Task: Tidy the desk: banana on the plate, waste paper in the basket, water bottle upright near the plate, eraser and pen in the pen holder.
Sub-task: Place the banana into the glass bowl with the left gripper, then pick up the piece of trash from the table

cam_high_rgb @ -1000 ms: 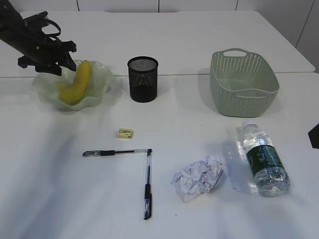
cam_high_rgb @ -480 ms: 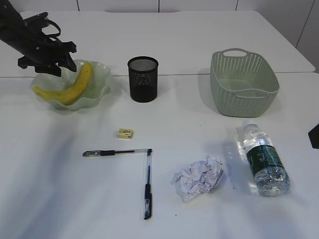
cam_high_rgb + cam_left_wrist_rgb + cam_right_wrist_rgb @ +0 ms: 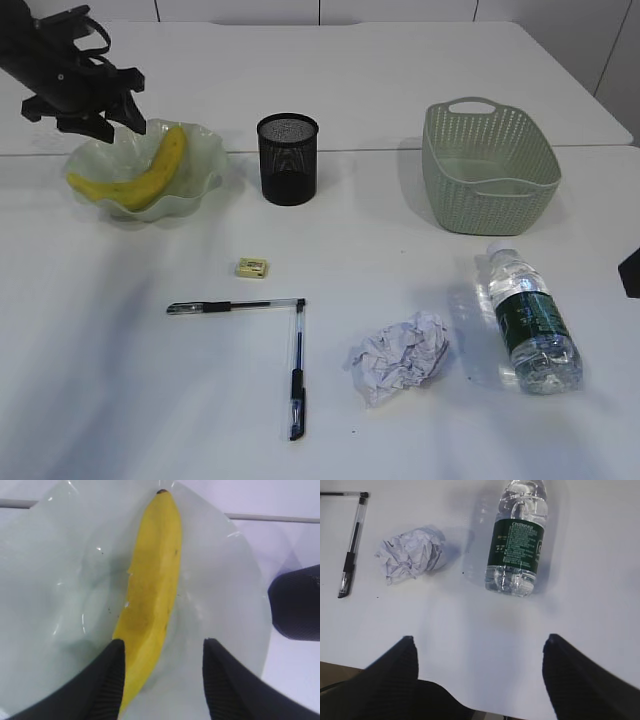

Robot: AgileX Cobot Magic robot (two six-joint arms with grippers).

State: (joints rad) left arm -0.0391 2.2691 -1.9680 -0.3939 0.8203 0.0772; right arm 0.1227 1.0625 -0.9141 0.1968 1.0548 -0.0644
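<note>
The yellow banana (image 3: 140, 176) (image 3: 151, 587) lies flat in the pale green plate (image 3: 211, 152) (image 3: 220, 575). My left gripper (image 3: 112, 126) (image 3: 162, 652) hangs open just above the plate's back left, its fingers apart and holding nothing. The water bottle (image 3: 531, 325) (image 3: 516, 545) lies on its side at the right. Left of it sits the waste paper (image 3: 399, 355) (image 3: 412, 554). The eraser (image 3: 251, 267) and two pens (image 3: 235, 306) (image 3: 297, 372) lie mid-desk. The pen holder (image 3: 287, 158) and basket (image 3: 487, 170) stand behind. My right gripper (image 3: 479, 640) is open over bare desk near the front edge.
The white desk (image 3: 120, 380) has a seam running across behind the plate and basket. In the left wrist view the black pen holder (image 3: 296, 602) shows right of the plate. A dark part of the right arm (image 3: 631, 272) pokes in at the exterior view's right edge.
The banana went from tilted in the plate to lying flat in it. My left gripper has lifted and drawn back to the left, away from it. The right arm has not moved.
</note>
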